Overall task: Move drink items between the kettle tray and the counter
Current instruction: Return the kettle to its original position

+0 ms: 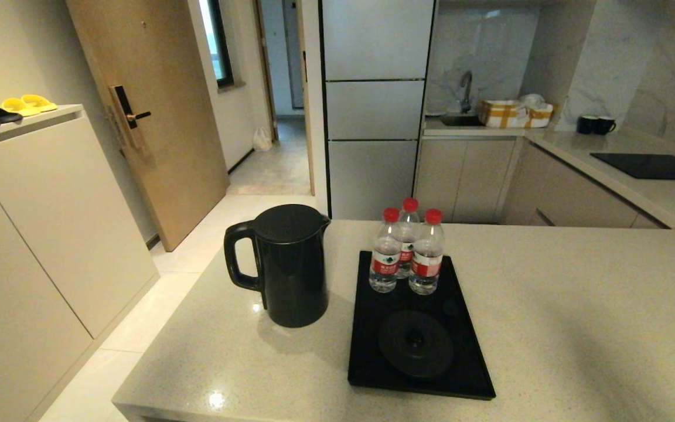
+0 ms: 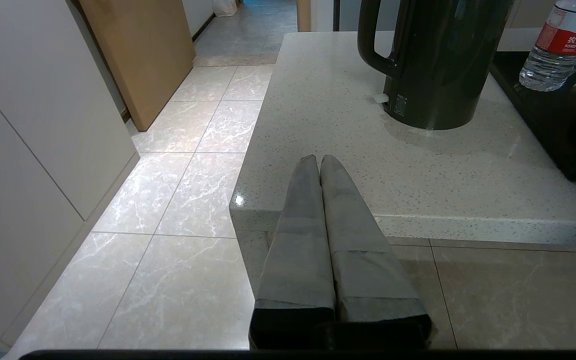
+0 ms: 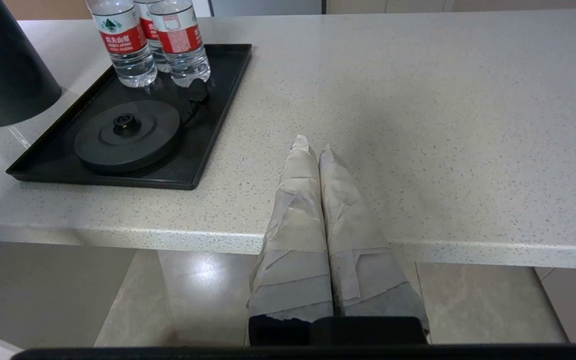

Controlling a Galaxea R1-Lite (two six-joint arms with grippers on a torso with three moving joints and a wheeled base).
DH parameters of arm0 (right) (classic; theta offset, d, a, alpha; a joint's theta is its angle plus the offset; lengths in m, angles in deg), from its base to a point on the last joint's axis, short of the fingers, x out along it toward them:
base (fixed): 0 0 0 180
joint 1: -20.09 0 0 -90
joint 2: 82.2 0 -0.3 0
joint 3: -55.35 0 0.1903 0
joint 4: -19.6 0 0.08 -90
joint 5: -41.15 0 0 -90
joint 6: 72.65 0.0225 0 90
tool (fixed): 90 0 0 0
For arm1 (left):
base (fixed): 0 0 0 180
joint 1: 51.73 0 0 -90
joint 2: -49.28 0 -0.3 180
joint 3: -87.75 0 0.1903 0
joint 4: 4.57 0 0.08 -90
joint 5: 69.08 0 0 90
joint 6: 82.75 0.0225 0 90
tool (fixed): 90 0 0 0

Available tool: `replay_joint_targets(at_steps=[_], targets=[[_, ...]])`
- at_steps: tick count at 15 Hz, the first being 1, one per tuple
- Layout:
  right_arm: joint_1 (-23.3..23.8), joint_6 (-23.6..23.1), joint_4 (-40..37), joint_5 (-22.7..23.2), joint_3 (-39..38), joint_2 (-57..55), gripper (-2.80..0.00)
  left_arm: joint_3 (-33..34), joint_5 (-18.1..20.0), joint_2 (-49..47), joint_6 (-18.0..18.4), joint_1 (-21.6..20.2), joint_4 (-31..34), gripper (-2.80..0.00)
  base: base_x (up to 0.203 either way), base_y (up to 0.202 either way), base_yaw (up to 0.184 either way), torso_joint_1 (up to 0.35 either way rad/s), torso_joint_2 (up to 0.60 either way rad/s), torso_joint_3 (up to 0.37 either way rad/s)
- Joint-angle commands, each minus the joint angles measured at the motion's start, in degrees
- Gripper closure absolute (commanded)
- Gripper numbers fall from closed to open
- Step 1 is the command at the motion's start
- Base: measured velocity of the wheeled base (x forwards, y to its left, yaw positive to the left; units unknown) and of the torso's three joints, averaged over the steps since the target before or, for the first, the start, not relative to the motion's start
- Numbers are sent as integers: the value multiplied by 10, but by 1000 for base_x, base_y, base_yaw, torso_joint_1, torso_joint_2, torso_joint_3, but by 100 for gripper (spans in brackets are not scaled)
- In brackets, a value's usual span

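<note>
Kettle (image 1: 287,264) first, furthest to the left: it stands upright on the bare desk (image 1: 578,305), just beside the left edge of the kettle tray (image 1: 362,328) and apart from it, handle turned away from the tray. Judged from that, this drink item is off its base, so either the move out to the desk is already done or the move back onto the tray is the whole of what is left; the pictures alone do not settle which. The left gripper (image 2: 319,162) is above and in front of the desk's near edge, near the kettle but well short of it, its two fingers pressed together and holding nothing. Moving right, the tray lies flat on the desk with the round base disc (image 1: 415,343) bare at its near end, nothing seated on it. At the far end of the tray stand three water bottles (image 1: 406,249) with red caps and red labels, upright and bunched together, probably touching, though the head view does not let me be sure. Further right, the right gripper (image 3: 310,150) sits at the desk's near edge beside the tray's right side, fingers likewise closed and empty. Neither gripper touches anything, so no item is in hand at this moment.
</note>
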Motion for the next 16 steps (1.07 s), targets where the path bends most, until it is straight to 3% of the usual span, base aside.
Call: replay_joint_targets(at_steps=[1,16], targets=[[0,0,0,0,0,0,0,0,0,-1,0,0,0,0,0,0,0,0,0,0],[0,0,0,0,0,0,0,0,-1,-1,-8,0,-1,0,0,0,0,0,0,0]])
